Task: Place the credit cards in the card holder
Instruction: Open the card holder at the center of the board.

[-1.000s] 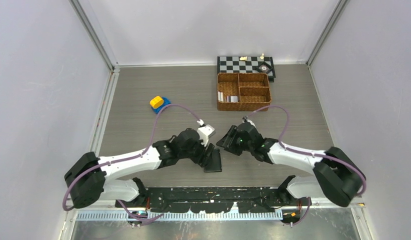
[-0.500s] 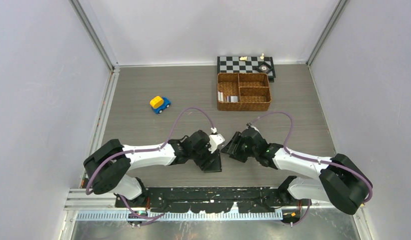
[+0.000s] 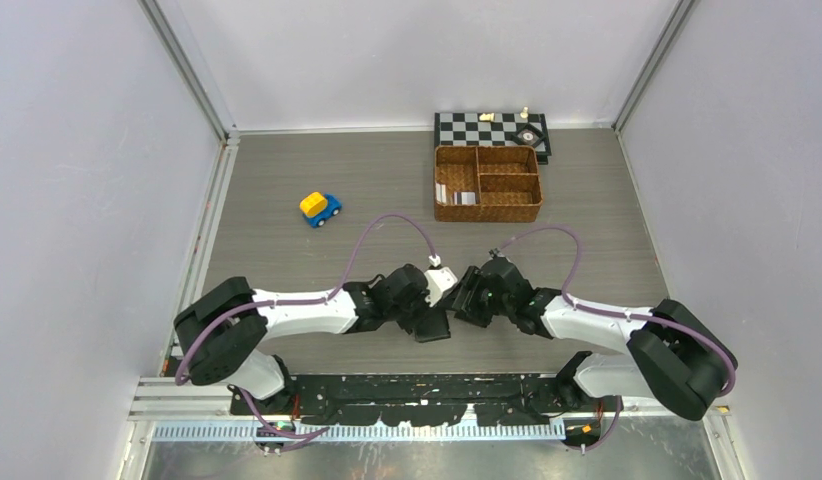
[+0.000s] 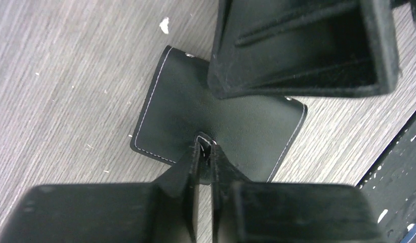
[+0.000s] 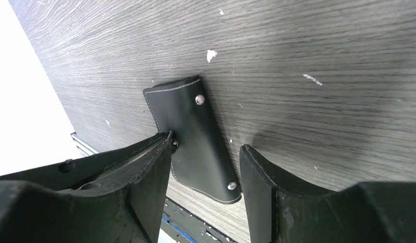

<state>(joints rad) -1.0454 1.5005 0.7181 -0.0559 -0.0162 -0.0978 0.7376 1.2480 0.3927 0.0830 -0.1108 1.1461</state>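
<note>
The card holder, a shut black leather wallet with white stitching, lies flat on the wood-grain table close to the near edge. My left gripper is shut on the small snap tab at the wallet's edge. The right gripper stands open over the wallet's other end, one finger on each side of it; its fingers fill the top of the left wrist view. Pale and grey credit cards stand in the left compartment of the wicker basket, far from both grippers.
The brown wicker basket sits at the back right, with a chessboard and small pieces behind it. A blue and yellow toy car lies at the mid left. The black base rail runs just below the wallet.
The left gripper was open and has shut on the wallet's tab. Both arms have come nearer to each other over the wallet, which has shifted slightly right.
</note>
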